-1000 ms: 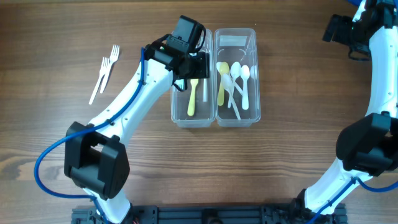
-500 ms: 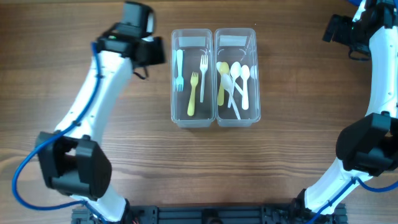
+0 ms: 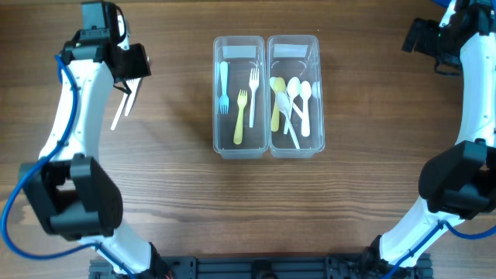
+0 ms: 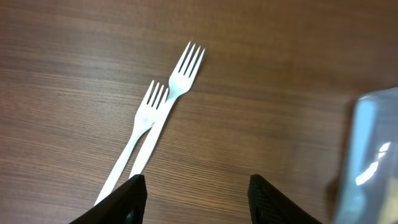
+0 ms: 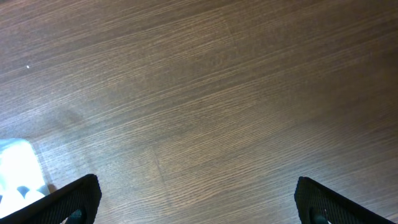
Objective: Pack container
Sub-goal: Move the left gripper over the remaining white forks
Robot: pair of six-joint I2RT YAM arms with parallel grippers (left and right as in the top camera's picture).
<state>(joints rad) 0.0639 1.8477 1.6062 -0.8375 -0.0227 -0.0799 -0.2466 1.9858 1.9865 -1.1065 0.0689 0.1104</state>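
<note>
Two clear containers stand side by side at the table's middle. The left container holds a blue, a white and a yellow fork. The right container holds several white spoons and a yellow one. Two white forks lie crossed on the wood at the far left, partly hidden under my left gripper in the overhead view. My left gripper is open and empty high above them. My right gripper is open and empty at the far right back.
The left container's blurred edge shows at the right of the left wrist view. A pale blurred container corner shows at the lower left of the right wrist view. Bare wood lies in front of the containers.
My left arm has swung left from over the left container to above the two white forks. A blue and a white fork now show in the left container. The right arm has not moved.
</note>
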